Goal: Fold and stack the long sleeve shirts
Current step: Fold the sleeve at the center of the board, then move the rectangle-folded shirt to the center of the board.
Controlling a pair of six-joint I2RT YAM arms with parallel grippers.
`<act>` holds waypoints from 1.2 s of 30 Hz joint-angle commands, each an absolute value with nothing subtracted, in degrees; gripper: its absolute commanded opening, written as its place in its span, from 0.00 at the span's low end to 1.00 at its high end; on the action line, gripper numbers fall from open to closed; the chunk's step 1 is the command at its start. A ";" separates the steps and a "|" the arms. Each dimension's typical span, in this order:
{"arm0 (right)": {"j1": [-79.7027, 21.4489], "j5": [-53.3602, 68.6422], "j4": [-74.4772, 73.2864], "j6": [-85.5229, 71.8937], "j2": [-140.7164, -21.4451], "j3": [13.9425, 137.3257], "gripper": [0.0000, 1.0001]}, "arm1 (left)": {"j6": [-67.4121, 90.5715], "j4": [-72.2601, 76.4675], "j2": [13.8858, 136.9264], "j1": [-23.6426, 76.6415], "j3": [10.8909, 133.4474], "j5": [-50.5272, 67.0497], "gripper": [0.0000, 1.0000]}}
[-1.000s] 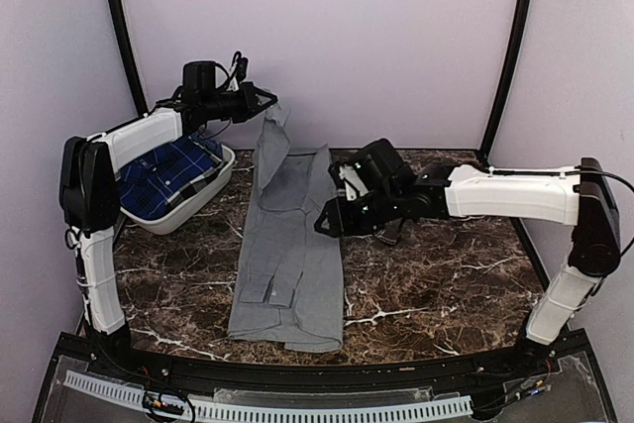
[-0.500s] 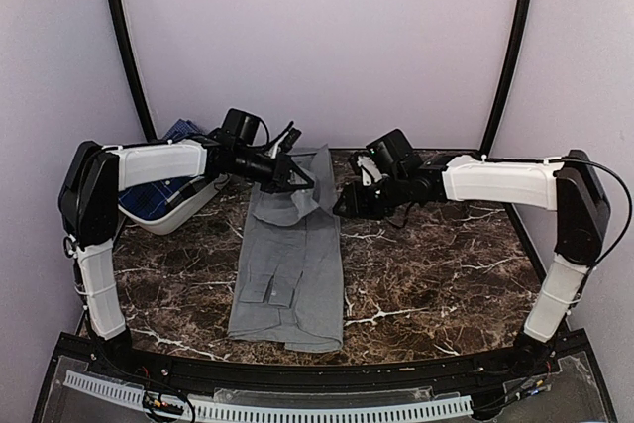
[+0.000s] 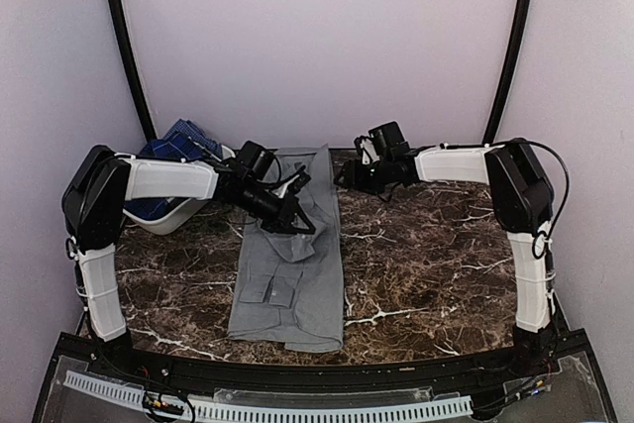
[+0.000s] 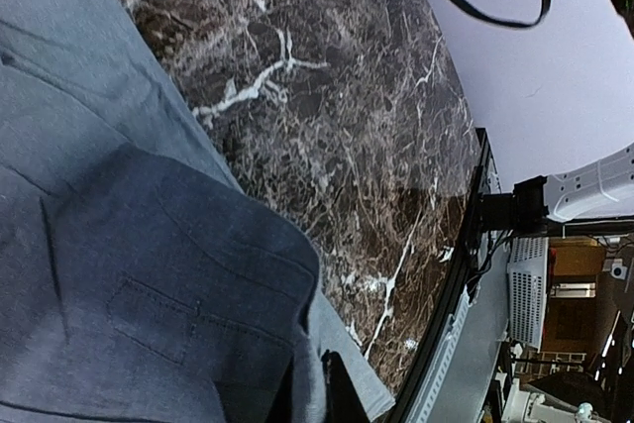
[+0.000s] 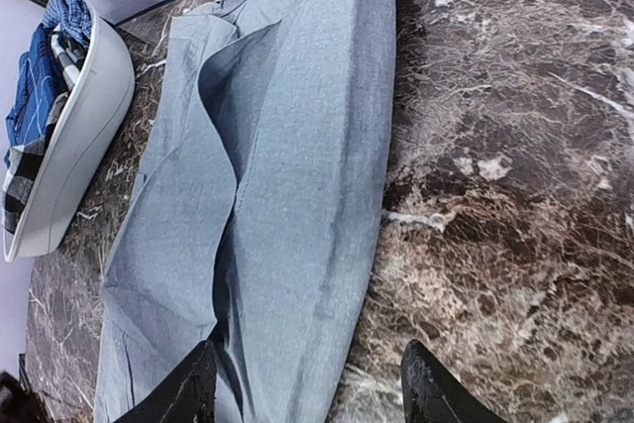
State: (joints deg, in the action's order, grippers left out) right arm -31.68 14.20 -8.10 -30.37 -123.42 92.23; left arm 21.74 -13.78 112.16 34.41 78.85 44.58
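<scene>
The mid-grey shirt (image 3: 297, 289) lies lengthwise on the marble table (image 3: 446, 264), part of it folded back over its body. My left gripper (image 3: 302, 228) is shut on that folded part; the left wrist view shows grey cloth (image 4: 149, 274) pinched in the gripper (image 4: 312, 398). My right gripper (image 3: 345, 177) is open at the shirt's far right edge. In the right wrist view the gripper (image 5: 312, 395) straddles the edge of the grey shirt (image 5: 297, 146) without holding it. The dark blue plaid shirt (image 3: 178, 141) is bunched in the basket.
A white oval basket (image 3: 176, 215) stands at the back left, also seen from the right wrist as a white basket (image 5: 84, 126) holding the plaid shirt (image 5: 35, 96). Bare marble lies right of the grey shirt. The black front rail (image 3: 297, 373) runs along the near edge.
My left gripper has come down from high at the back and carried part of the shirt forward over its body. My right gripper widened and drew back to the far edge.
</scene>
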 commanded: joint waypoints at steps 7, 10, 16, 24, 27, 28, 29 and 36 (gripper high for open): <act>-31.82 17.58 -5.53 -30.56 -136.99 104.56 0.61 | 24.33 -9.36 112.18 37.95 72.44 41.37 0.00; -31.69 17.03 -6.16 -31.53 -139.14 106.44 0.57 | 24.77 -9.25 113.17 39.04 72.36 40.87 0.00; -31.73 18.14 -5.46 -34.22 -141.47 106.69 0.31 | 24.63 -11.25 113.96 40.25 72.54 39.54 0.00; -31.73 16.88 -5.74 -34.37 -139.12 102.70 0.00 | 23.95 -14.01 113.79 41.77 73.54 39.16 0.00; -31.73 15.21 -6.40 -33.82 -136.21 99.21 0.00 | 24.18 -14.60 113.65 42.88 73.92 39.31 0.00; -31.73 14.82 -6.67 -33.56 -135.04 97.85 0.00 | 24.35 -14.94 113.45 43.48 73.96 39.34 0.00; -31.65 14.49 -6.86 -33.33 -133.91 96.32 0.00 | 24.48 -15.03 113.28 43.85 73.95 39.36 0.00; -31.50 13.53 -4.70 -32.67 -123.49 79.91 0.00 | 26.91 -15.11 112.02 48.51 73.48 38.64 0.00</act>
